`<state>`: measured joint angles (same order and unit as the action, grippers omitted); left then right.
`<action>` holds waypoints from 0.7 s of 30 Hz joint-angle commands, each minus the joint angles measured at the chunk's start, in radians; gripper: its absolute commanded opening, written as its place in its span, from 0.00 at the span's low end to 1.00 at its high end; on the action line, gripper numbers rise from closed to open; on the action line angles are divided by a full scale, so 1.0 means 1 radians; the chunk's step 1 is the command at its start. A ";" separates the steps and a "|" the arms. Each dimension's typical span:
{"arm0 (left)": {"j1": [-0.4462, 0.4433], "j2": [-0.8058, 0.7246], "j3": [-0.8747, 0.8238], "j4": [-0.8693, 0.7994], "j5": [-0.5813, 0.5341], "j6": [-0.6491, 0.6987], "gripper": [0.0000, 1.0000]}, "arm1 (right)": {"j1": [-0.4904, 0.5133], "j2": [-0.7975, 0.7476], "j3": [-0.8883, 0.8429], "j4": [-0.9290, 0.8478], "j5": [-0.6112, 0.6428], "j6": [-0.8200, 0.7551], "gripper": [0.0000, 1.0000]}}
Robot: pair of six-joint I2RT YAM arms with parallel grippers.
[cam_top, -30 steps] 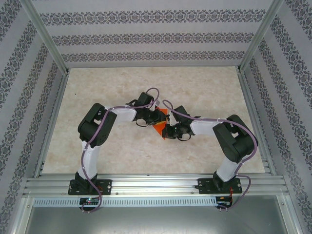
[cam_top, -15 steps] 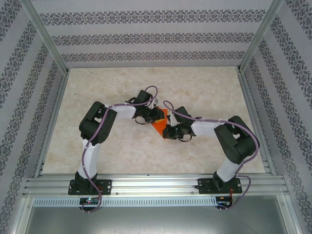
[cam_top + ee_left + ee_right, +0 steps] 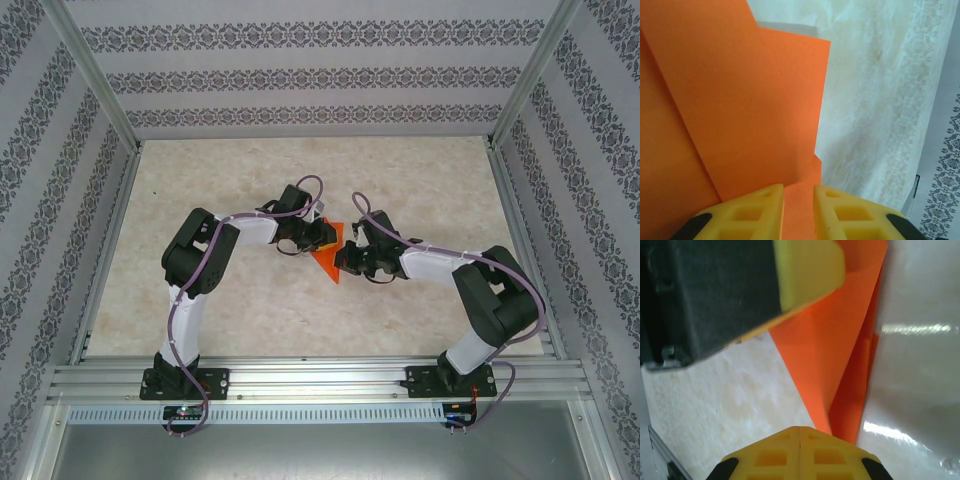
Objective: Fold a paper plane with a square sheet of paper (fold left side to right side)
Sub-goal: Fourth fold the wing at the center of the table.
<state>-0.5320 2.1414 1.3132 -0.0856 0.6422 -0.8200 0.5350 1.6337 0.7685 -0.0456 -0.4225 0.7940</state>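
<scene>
Swinging the right arm (image 3: 485, 290) wider than a second ago, pushing its elbow out right and its wrist farther back, while keeping the left arm (image 3: 200, 260) planted. Leaving the square sheet of paper (image 3: 331, 262) at the middle of the table (image 3: 430, 190), narrowed to a pointed wedge between both grippers. Lifting the shut right gripper (image 3: 347, 262) away from the near tip, without clearly pinching it. Holding the left gripper (image 3: 320, 236) narrowly parted over the far part. Probably flattening the crease.
</scene>
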 commanded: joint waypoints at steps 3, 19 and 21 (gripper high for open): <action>0.016 0.033 -0.043 -0.007 -0.095 0.020 0.24 | 0.019 0.064 0.055 0.071 0.082 0.134 0.00; 0.015 0.039 -0.035 -0.009 -0.092 0.018 0.24 | 0.049 0.168 0.119 -0.027 0.162 0.124 0.00; 0.015 0.040 -0.033 -0.012 -0.092 0.018 0.24 | 0.049 0.176 0.123 -0.048 0.166 0.117 0.00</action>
<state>-0.5320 2.1399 1.3064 -0.0734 0.6426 -0.8204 0.5743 1.7889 0.8707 -0.0441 -0.3012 0.9188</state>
